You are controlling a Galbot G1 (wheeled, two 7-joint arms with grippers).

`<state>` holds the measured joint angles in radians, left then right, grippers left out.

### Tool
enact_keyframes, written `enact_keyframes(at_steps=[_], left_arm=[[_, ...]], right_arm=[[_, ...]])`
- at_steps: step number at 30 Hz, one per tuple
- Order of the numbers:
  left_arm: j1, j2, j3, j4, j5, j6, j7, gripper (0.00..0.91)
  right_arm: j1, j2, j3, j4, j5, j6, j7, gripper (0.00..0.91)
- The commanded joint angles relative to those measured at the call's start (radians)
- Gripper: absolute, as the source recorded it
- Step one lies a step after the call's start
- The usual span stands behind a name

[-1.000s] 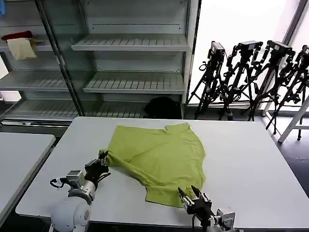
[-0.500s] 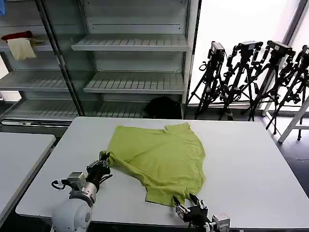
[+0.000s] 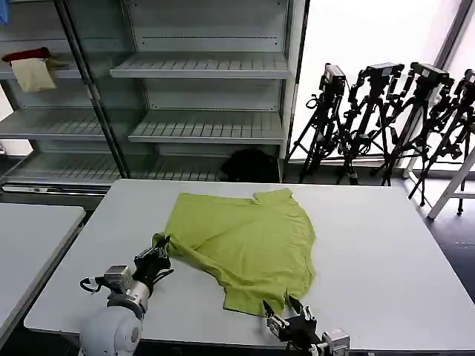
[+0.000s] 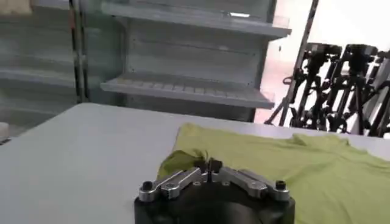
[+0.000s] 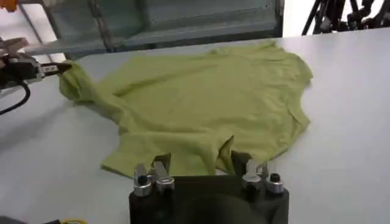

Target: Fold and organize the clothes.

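Pinching the near-left hem corner of the thin lime-green T-shirt, your left gripper is clenched on fabric. Your right gripper, fingers spread, sits at the near sleeve; seat it over the sleeve's fabric before closing, then lift both together.

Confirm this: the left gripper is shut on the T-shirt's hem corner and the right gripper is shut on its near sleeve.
Wrong about the right gripper: the right wrist view shows its fingers spread open at the near sleeve of the lime-green T-shirt, not clamped on it. The left gripper is shut on the bunched hem corner, as the left wrist view shows.
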<state>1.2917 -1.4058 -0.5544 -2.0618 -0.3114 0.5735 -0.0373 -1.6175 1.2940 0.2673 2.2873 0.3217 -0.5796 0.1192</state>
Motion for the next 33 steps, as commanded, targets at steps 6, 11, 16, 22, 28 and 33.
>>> enact_keyframes(at_steps=[6, 11, 16, 22, 28, 33], left_arm=[[0.004, 0.001, 0.000, -0.006, -0.003, 0.001, 0.001, 0.000], [0.004, -0.002, 0.001, -0.006, -0.003, 0.001, 0.002, 0.000], [0.005, -0.002, 0.000, -0.014, -0.003, 0.001, 0.005, 0.000], [0.010, 0.006, -0.009, -0.056, -0.007, 0.003, 0.012, 0.000], [0.004, 0.014, -0.010, -0.080, 0.003, 0.003, 0.024, 0.000], [-0.006, 0.027, -0.016, -0.074, 0.019, 0.003, 0.031, 0.000]], right_arm=[[0.009, 0.000, -0.005, -0.001, -0.006, 0.000, 0.006, 0.000], [0.003, -0.005, 0.011, 0.014, -0.004, 0.000, 0.014, 0.000], [-0.018, -0.019, 0.053, 0.070, 0.004, 0.001, 0.012, 0.000], [-0.020, -0.028, 0.091, 0.093, 0.001, 0.000, 0.012, 0.000], [0.006, -0.024, 0.121, 0.086, 0.001, 0.000, 0.017, 0.000], [0.034, -0.024, 0.157, 0.058, 0.013, 0.000, 0.015, 0.000]])
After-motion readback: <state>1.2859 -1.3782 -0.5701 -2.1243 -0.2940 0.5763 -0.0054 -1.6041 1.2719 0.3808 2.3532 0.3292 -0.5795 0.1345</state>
